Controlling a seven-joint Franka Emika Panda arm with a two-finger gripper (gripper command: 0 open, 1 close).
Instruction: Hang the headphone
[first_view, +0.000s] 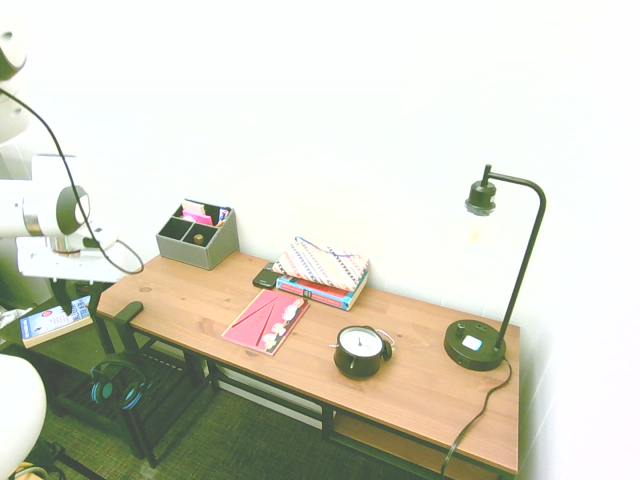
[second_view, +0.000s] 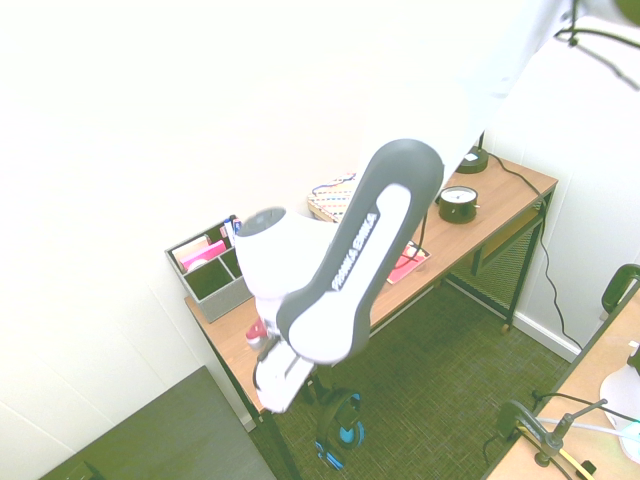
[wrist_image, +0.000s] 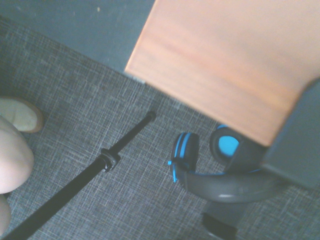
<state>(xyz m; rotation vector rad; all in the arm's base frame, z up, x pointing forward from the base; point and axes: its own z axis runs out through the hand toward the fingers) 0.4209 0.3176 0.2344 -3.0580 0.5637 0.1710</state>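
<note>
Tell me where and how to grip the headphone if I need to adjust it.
I'd come from above and close across the thin width of the headband, near the middle of its arc. It faces up toward the wrist camera, while the round ear cups hang lower and look more awkward to pinch.

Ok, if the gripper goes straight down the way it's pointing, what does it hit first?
Probably the headband of the hanging headphones, just below the open gripper, though depth is unclear.
</note>
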